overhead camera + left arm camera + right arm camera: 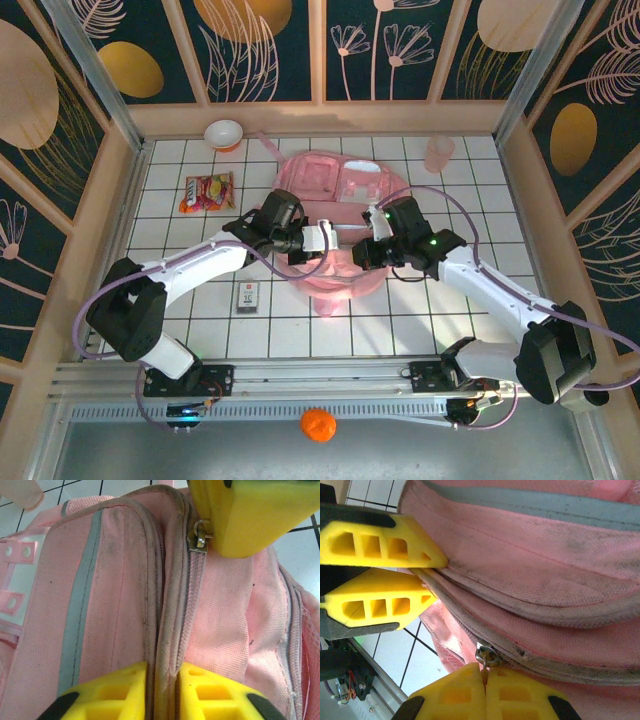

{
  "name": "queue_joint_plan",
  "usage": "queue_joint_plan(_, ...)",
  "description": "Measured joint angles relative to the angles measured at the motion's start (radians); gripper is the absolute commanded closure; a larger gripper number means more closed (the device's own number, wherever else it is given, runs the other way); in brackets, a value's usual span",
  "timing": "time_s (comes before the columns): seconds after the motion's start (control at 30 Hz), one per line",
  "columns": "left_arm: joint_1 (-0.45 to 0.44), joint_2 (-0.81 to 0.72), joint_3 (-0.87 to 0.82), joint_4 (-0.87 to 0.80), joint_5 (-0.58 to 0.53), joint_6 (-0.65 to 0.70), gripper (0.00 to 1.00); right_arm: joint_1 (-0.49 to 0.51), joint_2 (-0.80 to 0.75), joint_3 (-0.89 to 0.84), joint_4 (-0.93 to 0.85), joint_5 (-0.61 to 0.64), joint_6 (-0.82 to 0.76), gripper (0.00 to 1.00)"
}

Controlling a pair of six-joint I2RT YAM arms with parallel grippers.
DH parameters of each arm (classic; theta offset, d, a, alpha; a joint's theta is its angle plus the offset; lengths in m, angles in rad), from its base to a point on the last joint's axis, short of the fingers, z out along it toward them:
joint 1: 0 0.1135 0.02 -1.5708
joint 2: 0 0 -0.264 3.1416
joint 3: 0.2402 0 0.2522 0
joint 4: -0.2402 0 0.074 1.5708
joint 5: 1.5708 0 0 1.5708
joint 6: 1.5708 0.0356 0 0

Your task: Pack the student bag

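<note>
Midway across the tiled table (290, 335), the student bag (310, 185) is lying; the left gripper (162, 690) is clamping its piped seam (167, 605), and the right gripper (485, 685) is pinching the zipper pull (486, 656), jaws closed

Student bag (310, 175) sat mid-table, left gripper (328, 242) reaching onto it from 9 o'clock, right gripper (366, 238) from 3 o'clock, snack packet (207, 191) off at 10 o'clock.

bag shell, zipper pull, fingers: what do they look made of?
student bag: woven fabric, matte pink; the weave texture shows, with grey scuffs.
zipper pull: probably metal; a small silvery ring that glints.
fingers: matte yellow, likely moulded or printed plastic; rigid, with hollow ribbed cells.
</note>
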Motion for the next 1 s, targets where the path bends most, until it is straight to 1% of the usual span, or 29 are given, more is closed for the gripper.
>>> queue_joint_plan(0.07,0.000,-0.002,0.000,0.000,0.007,-0.009,0.80,0.000,-0.002,0.000,0.000,0.000,0.000,1.00)
queue_joint_plan(0.17,0.000,-0.014,-0.004,0.000,0.018,-0.011,0.71,0.000,-0.006,0.000,0.000,-0.001,0.000,1.00)
queue_joint_plan(0.23,0.000,-0.028,-0.011,0.000,0.016,-0.009,0.68,0.000,-0.010,0.000,0.000,-0.001,0.000,1.00)
queue_joint_plan(0.4,0.000,-0.036,-0.016,-0.001,0.012,-0.007,0.65,0.000,-0.011,0.000,-0.001,-0.001,0.000,1.00)
queue_joint_plan(0.77,-0.001,-0.049,-0.026,-0.009,0.031,-0.005,0.64,0.000,-0.017,0.000,-0.002,0.000,0.000,1.00)
queue_joint_plan(0.9,-0.001,-0.095,-0.073,-0.010,0.047,-0.005,0.65,0.000,-0.017,0.000,-0.002,0.000,0.000,1.00)
queue_joint_plan(1.0,-0.003,-0.096,-0.078,-0.015,0.046,-0.005,0.67,0.000,-0.017,0.000,-0.002,-0.001,0.000,1.00)
